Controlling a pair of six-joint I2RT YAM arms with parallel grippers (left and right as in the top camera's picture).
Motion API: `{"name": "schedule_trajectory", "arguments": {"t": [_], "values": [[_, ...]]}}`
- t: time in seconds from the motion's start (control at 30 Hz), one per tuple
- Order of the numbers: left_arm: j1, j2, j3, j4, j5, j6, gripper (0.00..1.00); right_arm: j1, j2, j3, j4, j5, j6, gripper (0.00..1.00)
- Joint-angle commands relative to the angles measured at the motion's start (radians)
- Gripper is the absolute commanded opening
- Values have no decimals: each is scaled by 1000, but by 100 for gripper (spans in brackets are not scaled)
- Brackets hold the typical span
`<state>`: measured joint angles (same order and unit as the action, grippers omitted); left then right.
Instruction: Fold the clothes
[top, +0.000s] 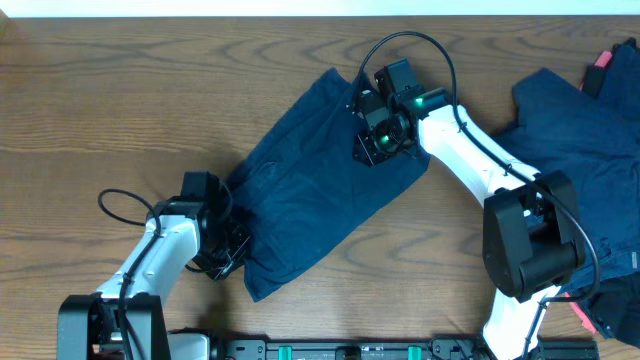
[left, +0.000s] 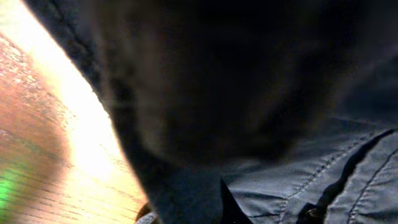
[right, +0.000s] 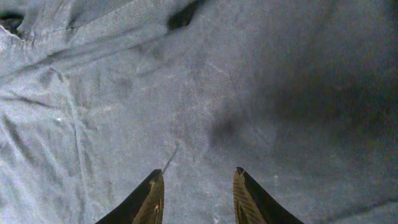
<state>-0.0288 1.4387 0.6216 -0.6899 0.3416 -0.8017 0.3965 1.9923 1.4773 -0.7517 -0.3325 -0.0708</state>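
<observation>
Advice: long dark navy wrinkly cloth garment (top: 310, 190) lies diagonally mid brown wooden tabletop (top: 100, 100). Left fingers (top: 228, 252) look closed on its lower hem. Right fingers (right: 152, 194) are narrowly apart over the upper part, gripping nothing. Pinch there first, then lift both edges level. Cloth smothers the left wrist view, so that pinch is hidden.

We see the wood-grain table (top: 90, 110), a red-pink scrap (top: 601, 58) upper right, a pink bit (top: 581, 318) lower right.

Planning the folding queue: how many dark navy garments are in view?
2. One dark navy cloth garment lies spread in the centre; another navy heap sits at the right edge and may hide more.
</observation>
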Motion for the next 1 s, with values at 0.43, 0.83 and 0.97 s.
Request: {"name": "schedule_trajectory", "arguments": {"t": [0.43, 0.83, 0.97], "values": [[1, 4, 494, -418, 26, 268, 6, 63, 7, 0, 6, -173, -1, 5], [-3, 4, 662, -428, 158, 286, 6, 244, 138, 0, 106, -162, 132, 3], [-3, 4, 708, -412, 157, 286, 6, 290, 187, 0, 131, -173, 191, 1]]}}
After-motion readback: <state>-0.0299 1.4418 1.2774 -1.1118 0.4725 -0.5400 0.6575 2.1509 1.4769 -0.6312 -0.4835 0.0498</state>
